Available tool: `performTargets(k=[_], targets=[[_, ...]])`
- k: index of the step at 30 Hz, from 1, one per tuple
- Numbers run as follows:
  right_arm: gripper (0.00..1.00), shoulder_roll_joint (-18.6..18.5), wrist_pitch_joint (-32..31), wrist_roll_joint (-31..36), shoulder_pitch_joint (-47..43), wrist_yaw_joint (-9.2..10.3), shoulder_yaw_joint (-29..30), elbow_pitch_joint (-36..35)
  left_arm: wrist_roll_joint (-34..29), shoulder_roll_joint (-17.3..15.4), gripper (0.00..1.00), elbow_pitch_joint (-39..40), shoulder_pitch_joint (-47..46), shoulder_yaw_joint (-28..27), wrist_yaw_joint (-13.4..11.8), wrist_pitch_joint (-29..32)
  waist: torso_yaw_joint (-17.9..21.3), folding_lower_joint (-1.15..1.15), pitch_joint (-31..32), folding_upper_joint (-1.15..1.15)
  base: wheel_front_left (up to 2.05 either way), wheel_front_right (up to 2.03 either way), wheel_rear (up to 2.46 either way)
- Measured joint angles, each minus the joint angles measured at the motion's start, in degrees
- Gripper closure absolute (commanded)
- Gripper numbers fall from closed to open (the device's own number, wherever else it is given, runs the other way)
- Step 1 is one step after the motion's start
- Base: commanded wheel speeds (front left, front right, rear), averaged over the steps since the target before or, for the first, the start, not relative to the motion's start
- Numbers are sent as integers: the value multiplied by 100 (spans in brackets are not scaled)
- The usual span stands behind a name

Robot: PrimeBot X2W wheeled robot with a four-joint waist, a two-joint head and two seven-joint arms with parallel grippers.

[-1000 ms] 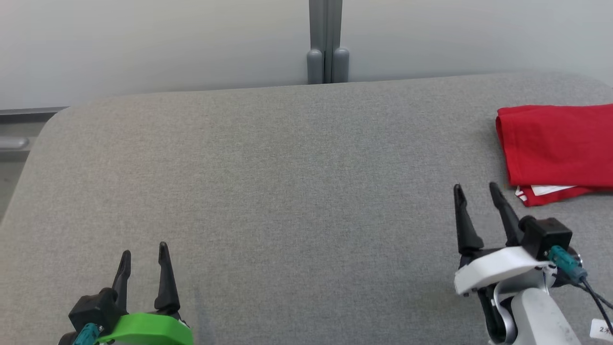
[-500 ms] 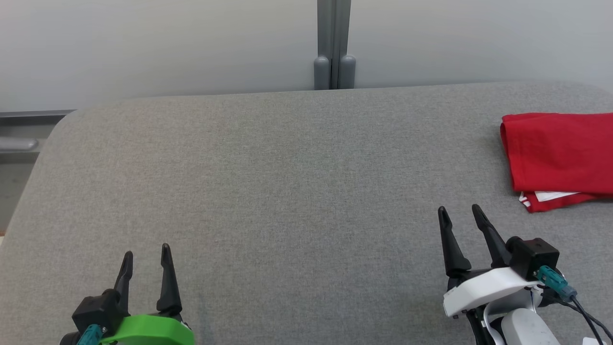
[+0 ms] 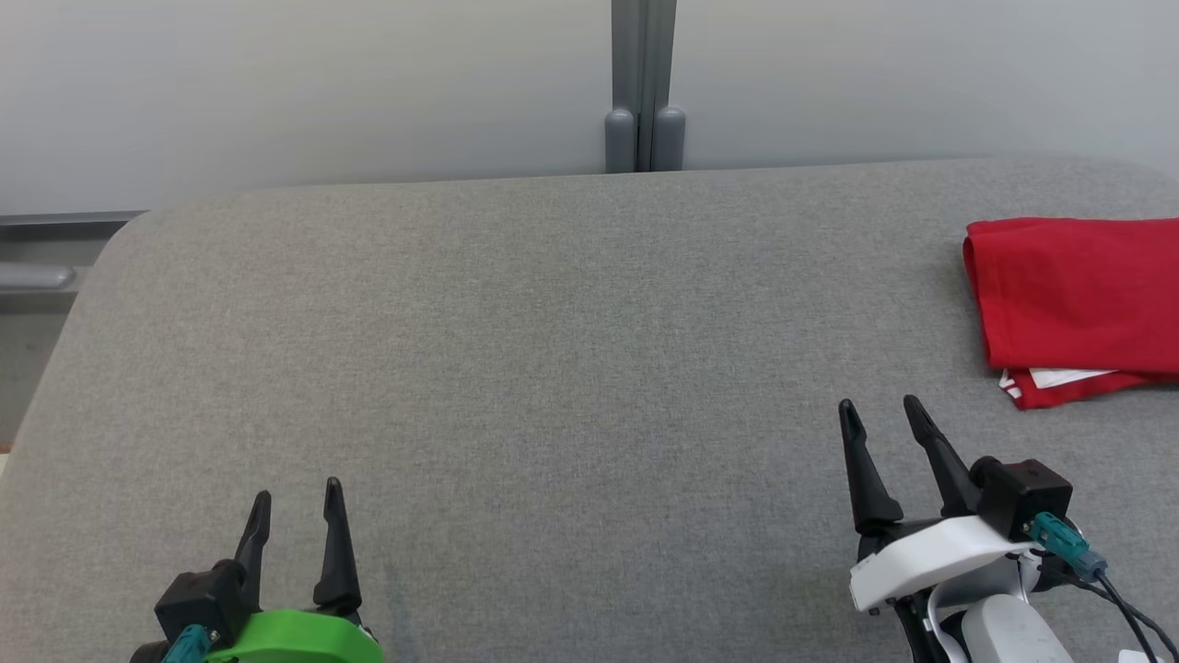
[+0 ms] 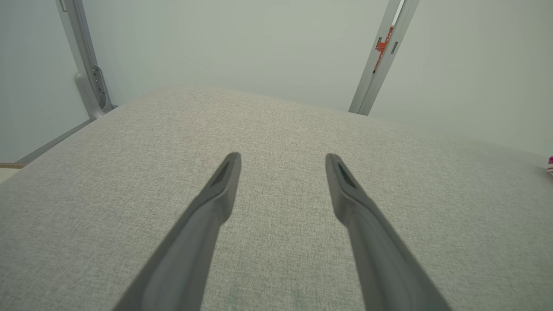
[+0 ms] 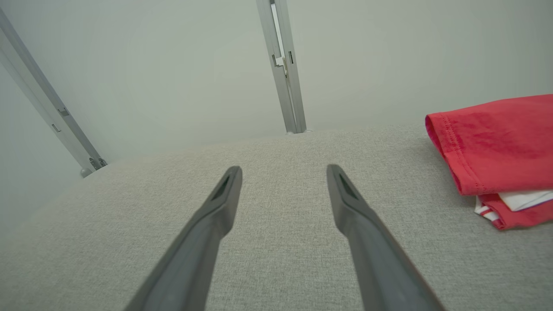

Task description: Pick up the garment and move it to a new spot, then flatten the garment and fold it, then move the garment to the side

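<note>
Right jaws back from garment (image 3: pixel 1073 295), grey tabletop (image 3: pixel 553 350), pale wall (image 3: pixel 276 92)

garment (image 3: pixel 1073 295) cut off at right edge

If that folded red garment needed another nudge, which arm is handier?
Probably the right. The right tool, open, sits close to the red garment on the right of the grey table; the left tool, also open, is far across it.

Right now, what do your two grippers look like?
Both have two long, tapering black fingers. The left gripper sits on a green mount, the right gripper on a white mount. Each carries a black block with a teal connector; a black cable trails from the right's.
</note>
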State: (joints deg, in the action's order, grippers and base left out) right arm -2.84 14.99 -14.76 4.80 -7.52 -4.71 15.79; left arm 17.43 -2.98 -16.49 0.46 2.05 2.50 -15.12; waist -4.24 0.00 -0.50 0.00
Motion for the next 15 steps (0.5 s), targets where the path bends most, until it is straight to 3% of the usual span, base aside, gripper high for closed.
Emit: performTargets(k=[11,12,15], targets=[[0,0,0,-29,-40,-1,7,-20,0,1,0,-24,-23,65,-8,0,12,0,39,0,0,0,0],[100,2,0,-29,-47,-1,7,-7,1,3,100,-40,-16,78,-7,0,13,0,40,0,0,0,0],[100,14,-3,-29,-137,-1,1,145,11,15,100,-199,51,89,-5,1,13,0,40,0,0,0,0]])
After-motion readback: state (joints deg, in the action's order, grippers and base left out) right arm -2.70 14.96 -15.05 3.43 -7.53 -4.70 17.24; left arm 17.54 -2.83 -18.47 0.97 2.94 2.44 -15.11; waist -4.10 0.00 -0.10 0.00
